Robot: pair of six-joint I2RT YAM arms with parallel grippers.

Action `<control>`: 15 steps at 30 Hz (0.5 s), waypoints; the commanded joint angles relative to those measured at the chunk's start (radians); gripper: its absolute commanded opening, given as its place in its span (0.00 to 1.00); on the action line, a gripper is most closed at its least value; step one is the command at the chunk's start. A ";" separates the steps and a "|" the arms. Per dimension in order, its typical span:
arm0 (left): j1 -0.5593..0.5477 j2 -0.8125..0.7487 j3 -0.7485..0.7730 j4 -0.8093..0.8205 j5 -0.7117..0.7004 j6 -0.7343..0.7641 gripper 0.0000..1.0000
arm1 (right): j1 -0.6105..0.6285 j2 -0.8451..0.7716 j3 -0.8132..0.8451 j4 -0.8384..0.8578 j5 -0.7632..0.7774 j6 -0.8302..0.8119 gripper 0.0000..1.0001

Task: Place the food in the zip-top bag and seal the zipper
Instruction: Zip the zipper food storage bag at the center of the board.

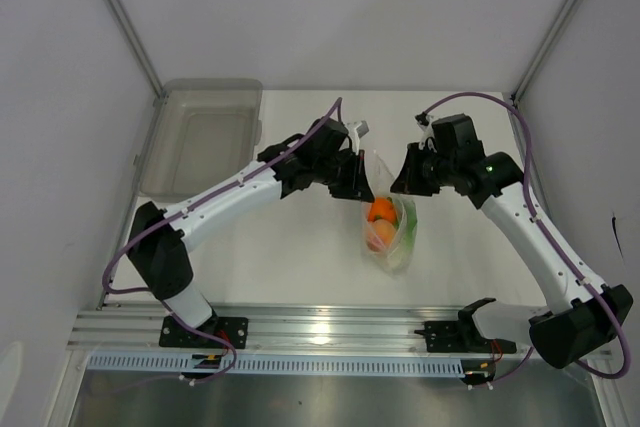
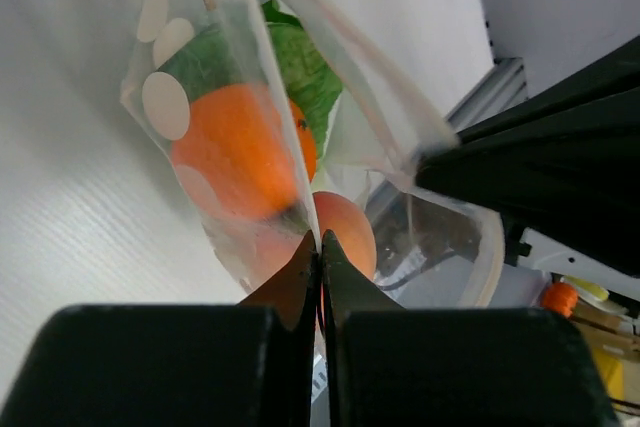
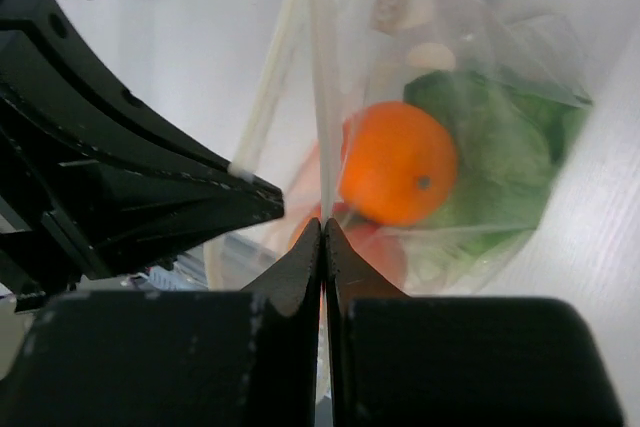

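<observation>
The clear zip-top bag (image 1: 391, 219) hangs near the table's middle between both arms. Inside it are two orange fruits (image 1: 381, 211), green lettuce (image 1: 403, 237) and pale lumps. My left gripper (image 1: 362, 185) is shut on the bag's top edge from the left. In the left wrist view its pinch point (image 2: 320, 239) clamps the plastic, with an orange fruit (image 2: 235, 152) and lettuce (image 2: 300, 72) beyond. My right gripper (image 1: 400, 183) is shut on the bag's top edge from the right. In the right wrist view its pinch point (image 3: 322, 227) holds the white zipper strip (image 3: 318, 97), with an orange fruit (image 3: 398, 162) and lettuce (image 3: 495, 152) behind.
A rigid translucent grey bin (image 1: 201, 137) stands at the back left of the table. White walls close in both sides. An aluminium rail (image 1: 320, 329) with the arm bases runs along the near edge.
</observation>
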 commanded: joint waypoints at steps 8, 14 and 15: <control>0.009 0.015 0.158 0.053 0.172 0.008 0.01 | 0.029 -0.016 -0.014 0.154 -0.199 0.161 0.00; 0.014 -0.013 0.159 0.016 0.217 0.069 0.01 | 0.049 -0.103 -0.095 0.221 -0.171 0.349 0.00; 0.012 -0.016 0.152 0.005 0.219 0.080 0.01 | 0.052 -0.140 -0.112 0.232 -0.162 0.377 0.00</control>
